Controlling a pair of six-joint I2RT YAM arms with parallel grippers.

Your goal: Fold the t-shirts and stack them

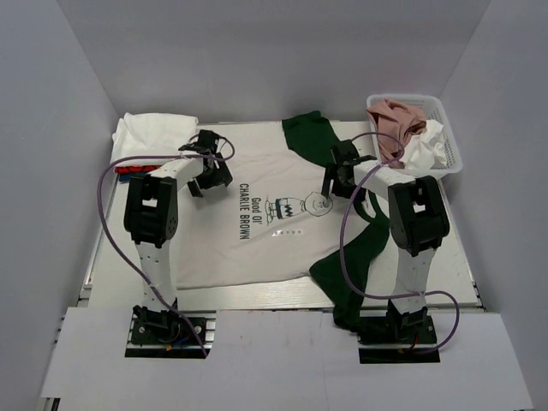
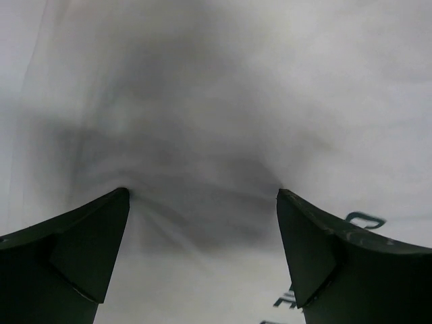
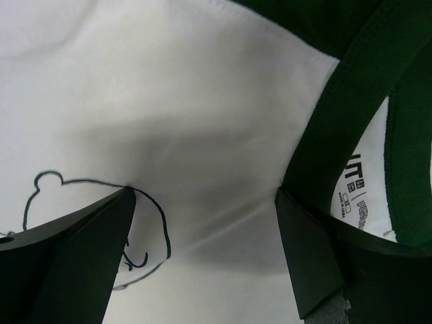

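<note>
White desk [image 1: 107, 270] carries the Charlie Brown tee [image 1: 248, 248] spread flat, left fingers [image 2: 81, 250] and right fingers [image 3: 74, 256] both wide open, tips touching it.

Matt cloth t-shirt [image 1: 248, 248], smooth plastic lattice basket [image 1: 452, 150].

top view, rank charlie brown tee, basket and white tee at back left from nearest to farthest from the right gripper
1. Charlie Brown tee, directly beneath the right gripper.
2. Basket, back right.
3. White tee, far back left.
</note>
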